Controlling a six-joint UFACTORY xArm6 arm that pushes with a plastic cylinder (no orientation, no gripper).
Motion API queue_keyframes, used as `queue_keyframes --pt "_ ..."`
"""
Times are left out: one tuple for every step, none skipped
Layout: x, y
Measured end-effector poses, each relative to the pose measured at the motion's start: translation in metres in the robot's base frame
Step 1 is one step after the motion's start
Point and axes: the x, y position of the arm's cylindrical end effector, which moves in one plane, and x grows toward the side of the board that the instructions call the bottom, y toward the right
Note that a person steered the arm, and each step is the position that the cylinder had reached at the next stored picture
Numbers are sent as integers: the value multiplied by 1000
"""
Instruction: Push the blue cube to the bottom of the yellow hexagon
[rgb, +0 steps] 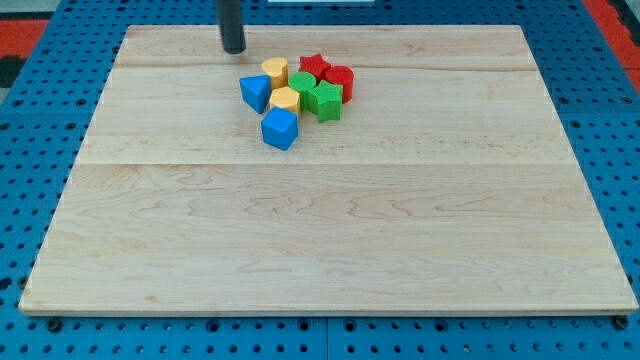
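Observation:
The blue cube (280, 129) sits at the lower edge of a tight cluster near the view's top centre, touching the lower yellow block, which looks like the yellow hexagon (285, 99), from below. A second yellow block (275, 70) lies at the cluster's top. A blue triangular block (255, 92) is on the cluster's left. My tip (233, 49) is down on the board above and left of the cluster, apart from all blocks.
Two green blocks (325, 100) (303, 83) and two red blocks (314, 66) (340, 79) fill the cluster's right side. The wooden board (320, 250) lies on a blue pegboard table.

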Motion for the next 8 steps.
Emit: queue_keyframes --pt "39 16" --pt "62 23" --pt "85 23" --pt "115 -2" --pt "154 14" --pt "155 48" --pt "155 66" --pt "155 69"
